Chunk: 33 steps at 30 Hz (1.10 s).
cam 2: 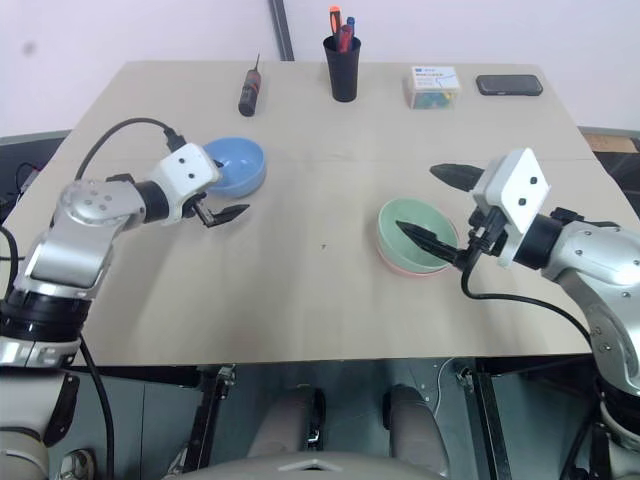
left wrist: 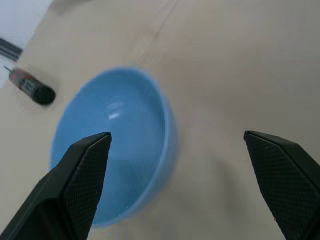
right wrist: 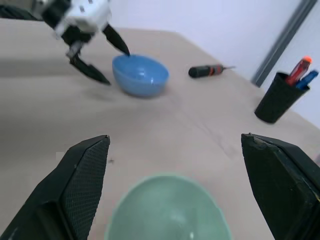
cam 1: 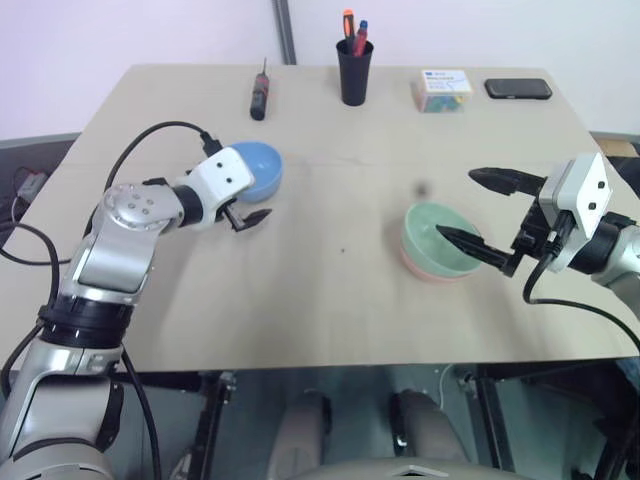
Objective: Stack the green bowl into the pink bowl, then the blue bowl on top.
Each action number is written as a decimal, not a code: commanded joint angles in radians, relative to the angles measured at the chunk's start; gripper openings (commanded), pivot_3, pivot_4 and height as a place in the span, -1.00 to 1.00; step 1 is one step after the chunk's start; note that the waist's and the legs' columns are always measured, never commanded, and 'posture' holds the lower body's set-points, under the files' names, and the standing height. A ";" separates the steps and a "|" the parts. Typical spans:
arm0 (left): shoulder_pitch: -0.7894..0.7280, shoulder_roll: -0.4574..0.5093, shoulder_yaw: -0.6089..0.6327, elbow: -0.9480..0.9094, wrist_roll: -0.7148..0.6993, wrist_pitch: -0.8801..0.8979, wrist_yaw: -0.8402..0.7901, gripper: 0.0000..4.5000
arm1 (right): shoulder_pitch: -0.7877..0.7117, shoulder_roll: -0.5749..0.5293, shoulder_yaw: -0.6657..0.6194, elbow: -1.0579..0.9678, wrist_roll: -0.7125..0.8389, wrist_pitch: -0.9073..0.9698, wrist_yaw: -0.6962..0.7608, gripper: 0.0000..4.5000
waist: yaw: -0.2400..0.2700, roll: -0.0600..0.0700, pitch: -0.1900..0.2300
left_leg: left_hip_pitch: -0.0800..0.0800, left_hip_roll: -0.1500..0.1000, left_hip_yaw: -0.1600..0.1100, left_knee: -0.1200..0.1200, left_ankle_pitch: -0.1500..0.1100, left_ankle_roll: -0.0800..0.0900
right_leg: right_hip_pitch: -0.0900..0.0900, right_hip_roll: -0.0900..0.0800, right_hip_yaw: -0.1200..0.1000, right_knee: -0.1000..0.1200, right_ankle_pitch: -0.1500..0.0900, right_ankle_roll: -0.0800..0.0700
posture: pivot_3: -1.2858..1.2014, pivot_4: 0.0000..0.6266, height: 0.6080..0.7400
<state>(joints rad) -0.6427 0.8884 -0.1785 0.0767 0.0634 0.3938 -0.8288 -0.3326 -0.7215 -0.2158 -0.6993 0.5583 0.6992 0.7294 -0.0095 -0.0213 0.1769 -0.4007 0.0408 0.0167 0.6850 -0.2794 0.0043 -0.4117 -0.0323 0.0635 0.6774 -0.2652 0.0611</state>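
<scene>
The green bowl (cam 1: 440, 238) sits nested in the pink bowl (cam 1: 425, 272), whose rim shows under its near side, right of the table's middle. My right gripper (cam 1: 455, 204) hangs open at this stack's right side, one finger over the green bowl's edge, the other farther back, holding nothing. The blue bowl (cam 1: 262, 168) stands alone, upright, at the left. My left gripper (cam 1: 255, 198) is open at the blue bowl's near rim. In the left wrist view the blue bowl's rim (left wrist: 167, 125) lies between the spread fingers, one over the bowl's hollow and one outside.
Along the table's far edge lie a screwdriver (cam 1: 260, 98), a black cup of pens (cam 1: 354, 70), a small box (cam 1: 442, 90) and a black phone (cam 1: 518, 88). Bare tabletop (cam 1: 340, 250) stretches between the two bowl spots.
</scene>
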 commanded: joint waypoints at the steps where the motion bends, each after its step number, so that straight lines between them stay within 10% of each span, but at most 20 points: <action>1: -0.059 -0.009 -0.067 0.074 0.096 -0.022 -0.004 1.00 | -0.028 0.013 0.037 -0.030 -0.003 -0.031 -0.031 0.96 | -0.002 0.000 0.000 | -0.001 0.000 0.000 0.000 0.000 0.000 | -0.001 0.000 0.000 0.000 0.000 0.000 | 0.03 -0.52 1.00; 5: -0.122 -0.036 -0.118 0.177 0.157 -0.076 -0.011 0.70 | -0.038 0.024 0.077 -0.030 -0.014 -0.048 -0.045 1.00 | -0.003 0.000 0.000 | -0.001 0.000 0.000 0.000 0.000 0.000 | -0.002 0.000 0.000 0.000 0.000 0.000 | 0.03 -0.52 1.00; 15: -0.220 -0.086 -0.114 0.297 0.171 -0.133 -0.061 -0.97 | 0.004 0.015 0.077 -0.061 -0.011 -0.053 -0.080 1.00 | -0.002 0.000 0.000 | -0.002 0.000 0.000 0.000 0.000 0.000 | -0.001 0.000 0.000 0.000 0.000 0.000 | 0.03 -0.52 1.00; 33: -0.479 -0.402 -0.136 0.136 -0.162 -0.213 -0.483 -0.97 | 0.407 -0.013 -0.240 -0.235 -0.072 -0.029 -0.191 1.00 | 0.015 0.002 -0.001 | -0.013 -0.002 -0.011 0.009 0.000 0.000 | -0.004 -0.001 -0.011 0.000 0.000 0.000 | 0.03 -0.52 1.00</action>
<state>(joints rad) -1.0989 0.5031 -0.3000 0.1944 -0.0838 0.2489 -1.2804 0.0566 -0.7376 -0.3945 -0.8699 0.4923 0.6669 0.5613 0.0059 -0.0198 0.1762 -0.4135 0.0393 0.0054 0.6946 -0.2793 0.0043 -0.4152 -0.0330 0.0526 0.6779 -0.2651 0.0611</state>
